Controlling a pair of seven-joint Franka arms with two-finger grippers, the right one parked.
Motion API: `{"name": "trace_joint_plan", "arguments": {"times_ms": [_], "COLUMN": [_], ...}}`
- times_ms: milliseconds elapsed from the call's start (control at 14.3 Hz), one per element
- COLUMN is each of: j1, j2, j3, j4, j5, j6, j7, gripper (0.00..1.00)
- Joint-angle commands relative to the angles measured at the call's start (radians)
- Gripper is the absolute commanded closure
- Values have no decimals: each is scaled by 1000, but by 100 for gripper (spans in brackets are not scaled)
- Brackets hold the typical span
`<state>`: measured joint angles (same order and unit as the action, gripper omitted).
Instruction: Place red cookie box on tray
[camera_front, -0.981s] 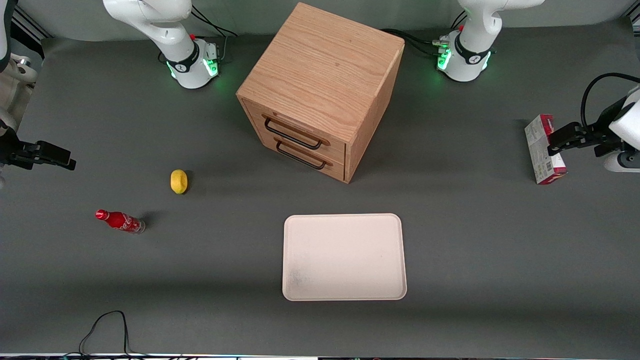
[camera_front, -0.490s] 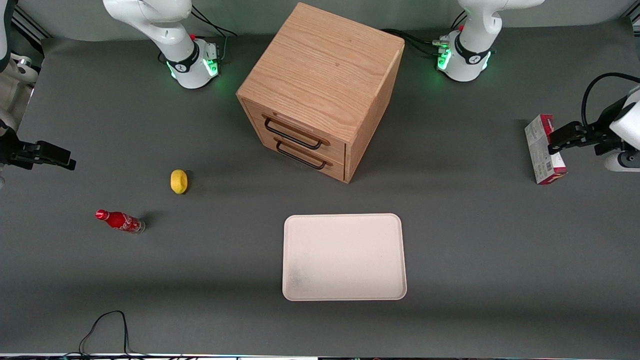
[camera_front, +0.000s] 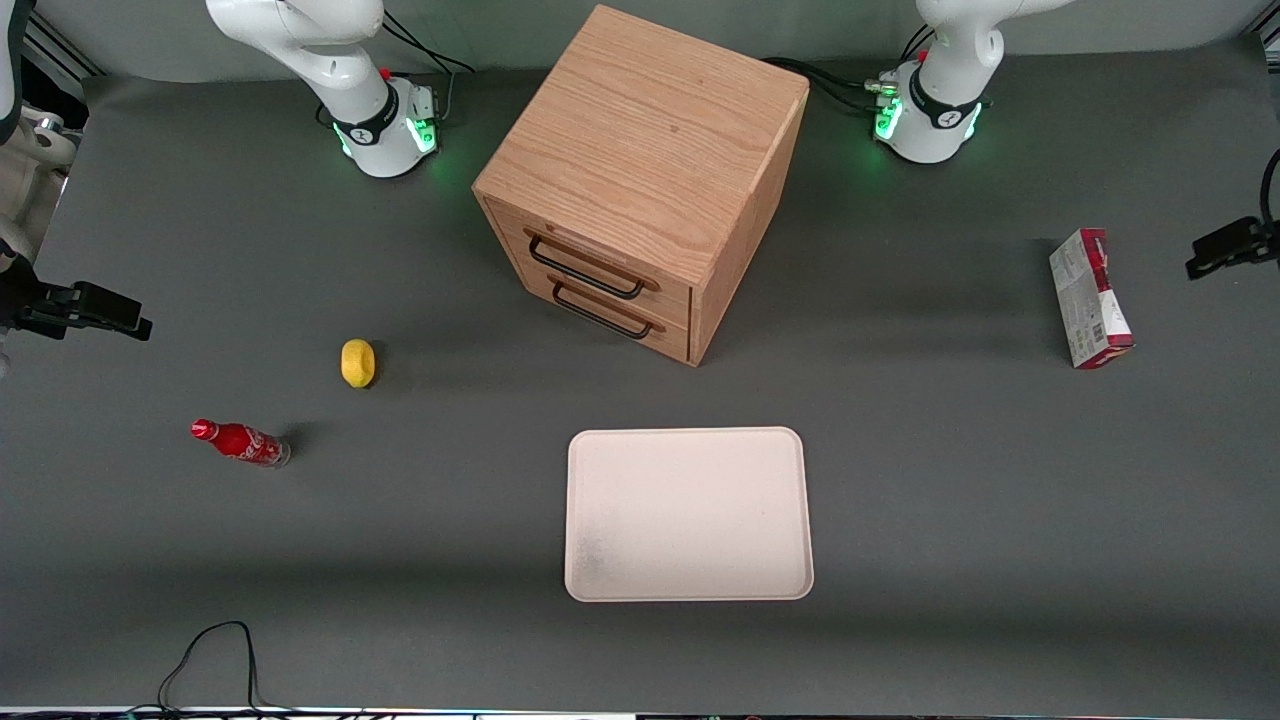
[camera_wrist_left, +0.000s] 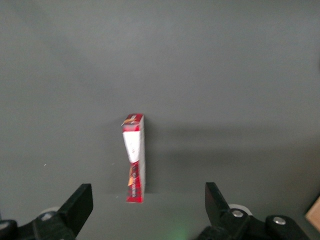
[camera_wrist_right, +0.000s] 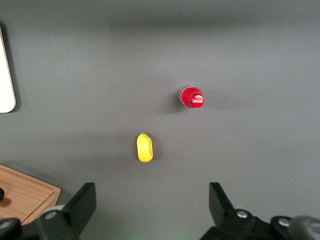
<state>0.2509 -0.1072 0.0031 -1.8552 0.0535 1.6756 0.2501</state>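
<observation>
Red cookie box (camera_front: 1091, 298) stands on its thin edge on the desk (camera_front: 950, 480), well apart from the tray (camera_front: 688, 514), toward the working arm's end. To grab it well, the claw (camera_wrist_left: 145, 205) should come in with one finger on each flat side, then squeeze gently. Its fingers are wide open, holding and touching nothing, near the box.

Tray (camera_front: 600, 515) lay on the table nearest the front camera. From it the drawer cabinet (camera_front: 640, 180) stood at 12 o'clock, the red cookie box (camera_front: 1090, 298) at 2, the lemon (camera_front: 358, 362) at 10 and the soda bottle (camera_front: 240, 442) at 9. Gripper (camera_front: 1235, 248) hung near the box, at its 3 o'clock, not touching it.
</observation>
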Motion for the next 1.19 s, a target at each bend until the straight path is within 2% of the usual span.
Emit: {"name": "trace_joint_plan", "arguments": {"times_ms": [0, 210, 350, 490, 771, 911, 1121], "j1": [88, 140, 145, 143, 145, 145, 145], "j2": [-143, -213, -213, -216, -216, -195, -82], "j3": [-9, -9, 12, 52, 57, 57, 57], "j4": [-188, -272, -303, -372, -524, -570, -637], "j5": [8, 6, 6, 6, 5, 2, 0], "j6": [64, 72, 96, 174, 370, 449, 646], "j7": [84, 129, 211, 230, 233, 233, 233], "gripper": [0, 0, 0, 0, 0, 0, 0]}}
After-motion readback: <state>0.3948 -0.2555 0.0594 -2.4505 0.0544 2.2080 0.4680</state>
